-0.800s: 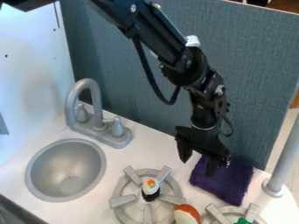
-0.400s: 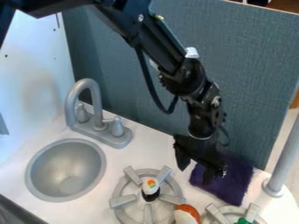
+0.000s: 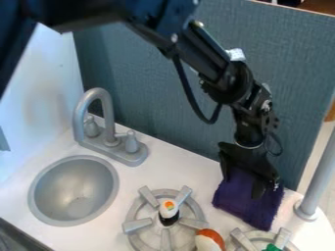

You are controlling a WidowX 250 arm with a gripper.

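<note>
I see the black pincer on the right side, at the far part of the purple cloth. Its two fingers are apart, and purple shows between them. I can't quite tell if the tips touch the cloth. The cloth lies on the white tabletop, near the blue-gray wall and just left of the gray pole. The black arm slants in from the far left, high over the tabletop.

On the left is a round gray sink, with a bent gray tap on its far side. In the near middle is a gray burner with a small toy sushi standing on it. The sushi is white with a bit of orange and green on top, and black at the bottom. An orange and white toy sits at the burner's near right side. Farther right, a green thing is at the other burner.
</note>
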